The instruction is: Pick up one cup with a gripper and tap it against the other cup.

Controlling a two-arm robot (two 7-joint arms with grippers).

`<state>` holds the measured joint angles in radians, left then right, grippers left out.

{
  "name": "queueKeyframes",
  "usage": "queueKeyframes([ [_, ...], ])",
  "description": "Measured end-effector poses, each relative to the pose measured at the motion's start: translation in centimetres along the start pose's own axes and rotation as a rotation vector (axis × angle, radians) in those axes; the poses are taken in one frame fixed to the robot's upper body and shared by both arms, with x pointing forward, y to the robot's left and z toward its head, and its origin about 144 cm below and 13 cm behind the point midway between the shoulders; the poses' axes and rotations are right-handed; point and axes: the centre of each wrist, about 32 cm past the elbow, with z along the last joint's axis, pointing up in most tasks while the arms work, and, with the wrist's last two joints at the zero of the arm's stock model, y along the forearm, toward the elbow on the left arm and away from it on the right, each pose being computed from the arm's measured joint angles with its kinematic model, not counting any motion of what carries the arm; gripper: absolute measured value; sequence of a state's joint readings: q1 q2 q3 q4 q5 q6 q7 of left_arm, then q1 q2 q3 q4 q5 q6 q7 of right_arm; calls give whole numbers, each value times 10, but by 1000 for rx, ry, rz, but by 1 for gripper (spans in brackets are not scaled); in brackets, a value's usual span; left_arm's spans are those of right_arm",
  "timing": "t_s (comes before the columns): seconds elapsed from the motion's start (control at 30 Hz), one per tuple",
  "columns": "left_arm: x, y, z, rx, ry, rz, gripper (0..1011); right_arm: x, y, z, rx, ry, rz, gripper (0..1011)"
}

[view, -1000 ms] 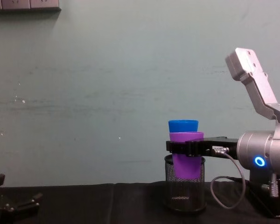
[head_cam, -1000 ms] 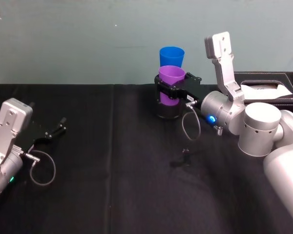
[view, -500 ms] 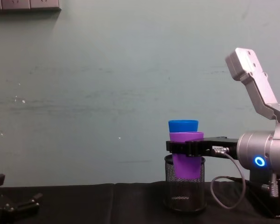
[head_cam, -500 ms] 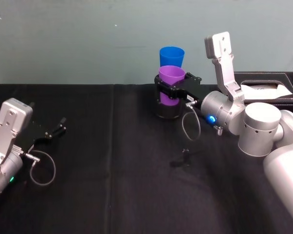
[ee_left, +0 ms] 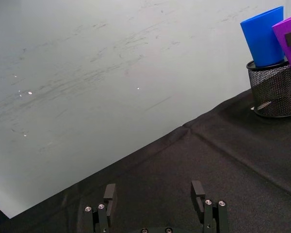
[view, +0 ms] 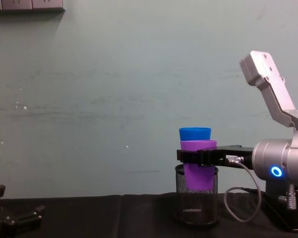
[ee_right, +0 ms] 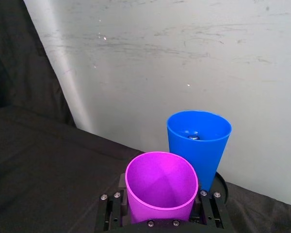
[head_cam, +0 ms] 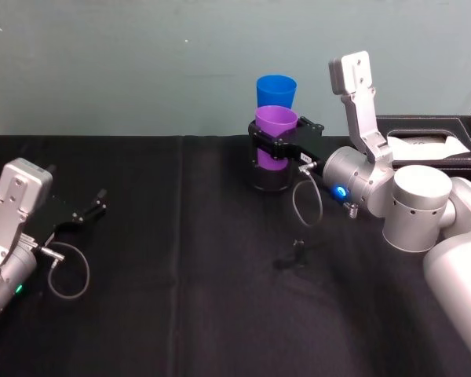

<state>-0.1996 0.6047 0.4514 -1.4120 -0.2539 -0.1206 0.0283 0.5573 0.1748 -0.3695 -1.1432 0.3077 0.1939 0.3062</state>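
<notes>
The right gripper (head_cam: pixel 276 147) clamps the purple cup (head_cam: pixel 275 135) just before the blue cup (head_cam: pixel 275 90), above the mesh holder (view: pixel 196 206). A hard tap may topple blue. Left gripper (ee_left: pixel 155 194) rests open.

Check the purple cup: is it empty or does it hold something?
Empty. The right wrist view looks straight into the purple cup, held upright in the right gripper, and shows only its bare inner wall and bottom.

text: none legible | labels: small white tag on black two-fingered right gripper (head_cam: pixel 285 147), beside the clamped purple plastic tumbler (head_cam: pixel 275 135), characters unreadable | brands, signs: none
</notes>
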Motion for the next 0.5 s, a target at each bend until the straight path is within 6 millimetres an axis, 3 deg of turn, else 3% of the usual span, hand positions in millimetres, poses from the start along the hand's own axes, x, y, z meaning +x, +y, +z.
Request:
queueKeyframes([
  [0.5, 0, 0, 0, 0, 0, 0, 1000, 0, 0, 0, 0, 0, 0, 723],
])
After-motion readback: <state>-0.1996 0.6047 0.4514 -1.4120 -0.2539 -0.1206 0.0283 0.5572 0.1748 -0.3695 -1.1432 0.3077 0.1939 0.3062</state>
